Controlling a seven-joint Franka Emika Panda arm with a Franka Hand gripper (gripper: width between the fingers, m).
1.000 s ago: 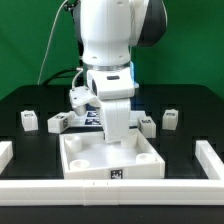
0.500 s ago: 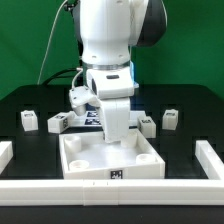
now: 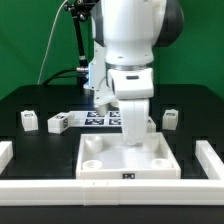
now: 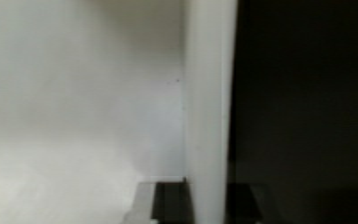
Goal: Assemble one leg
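The big square white tray (image 3: 100, 160) lies at the front middle of the black table. My gripper (image 3: 135, 140) stands straight down over the tray's far rim. In the wrist view the gripper (image 4: 208, 200) has a dark finger (image 4: 169, 203) on each side of the upright white rim (image 4: 208, 100), so it is shut on that rim. Small white legs with tags lie behind the tray: one (image 3: 29, 120) at the exterior view's far left, one (image 3: 58, 124) beside it, and one (image 3: 170, 119) at the right. None is held.
The marker board (image 3: 100, 119) lies behind the tray, partly hidden by the arm. A low white wall runs along the front (image 3: 60, 188), the left (image 3: 5, 152) and the right (image 3: 210, 157) of the table.
The arm and the tray have moved together toward the exterior view's right. The legs and the marker board have stayed where they were.
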